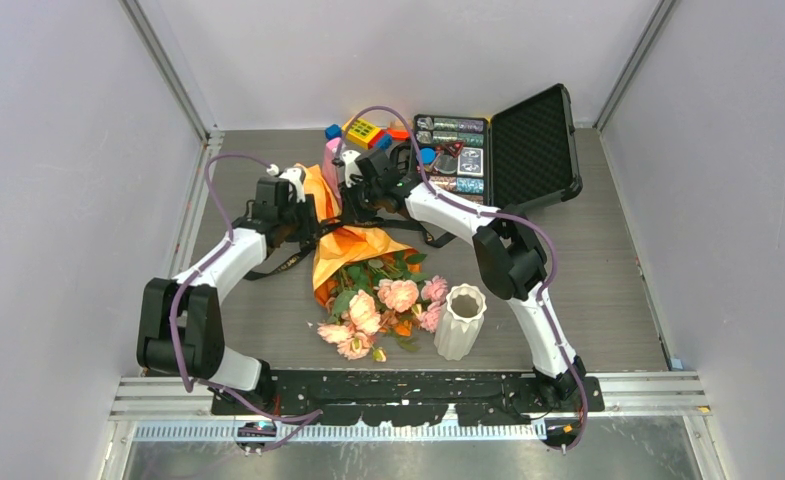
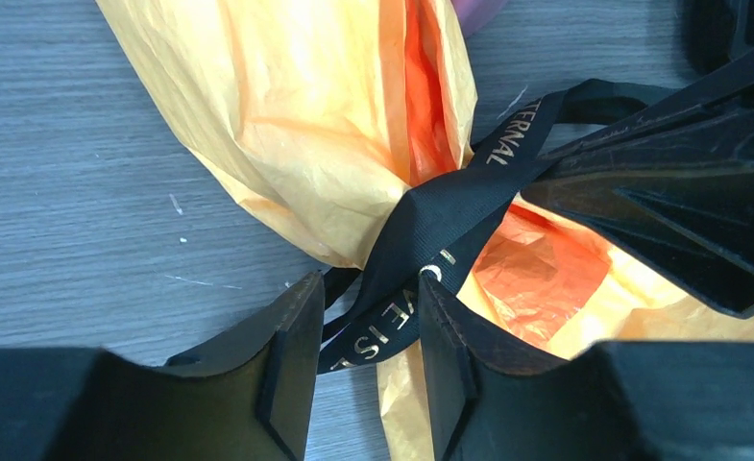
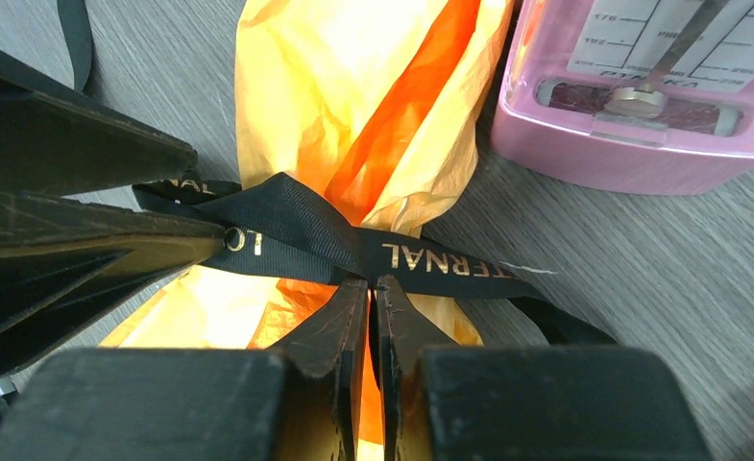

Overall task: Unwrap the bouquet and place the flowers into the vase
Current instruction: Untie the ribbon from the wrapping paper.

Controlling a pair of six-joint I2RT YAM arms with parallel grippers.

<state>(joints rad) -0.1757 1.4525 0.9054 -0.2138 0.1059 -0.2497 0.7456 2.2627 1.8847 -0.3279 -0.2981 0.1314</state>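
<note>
2 robot arms meet over the bouquet [image 1: 363, 265], which lies on its side in the middle of the grey table [image 1: 588, 260]. Its wrapped stem end points to the far side. Its pink and peach flowers [image 1: 383, 300] spread toward the arms' bases, just beside the upright white vase [image 1: 460, 320]. A black ribbon [image 2: 430, 230] with gold lettering is knotted around the crinkled orange paper [image 2: 305, 125], and its loose tails trail across the table. The left gripper [image 2: 368, 288] comes in from the left with its 2 fingers [image 2: 291, 365] apart. A length of ribbon runs flat through the gap between them. The right gripper [image 3: 370, 283] faces it from the other side. Its fingers [image 3: 339, 336] are drawn almost together with only a thin slit between, and the tips touch the ribbon's lower edge at the knot. Whether any ribbon is pinched between them cannot be told. A pink metronome [image 3: 632, 115] stands just beside the paper's far end. An open black case [image 1: 533, 140] sits at the far side of the table, just right of the middle and not far from the bouquet's wrapped end.
</note>
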